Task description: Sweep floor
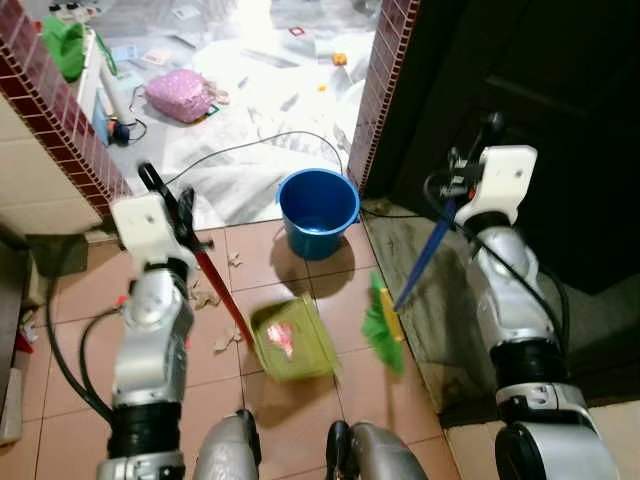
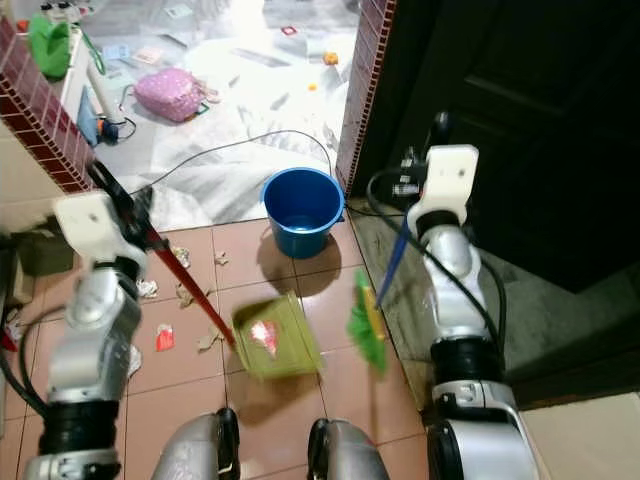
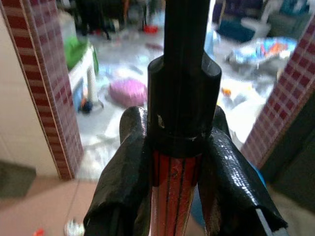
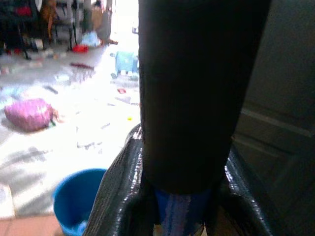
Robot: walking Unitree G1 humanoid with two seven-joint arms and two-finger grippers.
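A round blue plastic bucket [image 1: 318,212] is standing on the terracotta tiled floor [image 1: 290,400]. Nearer the robot than the bucket, a green dustpan [image 1: 293,340] on a red handle [image 1: 222,293] is moving, the left gripper [image 1: 172,205] clasping that handle; right of the dustpan, a green-bristled broom [image 1: 383,325] on a blue stick is hanging from the right gripper [image 1: 470,160].

The left silver arm is reaching forward, its left gripper [image 3: 172,162] clamping its two black fingers [image 3: 125,167] around a red-and-black pole. The right silver arm is extending forward likewise, its right gripper [image 4: 184,196] pinching a blue-and-black pole.
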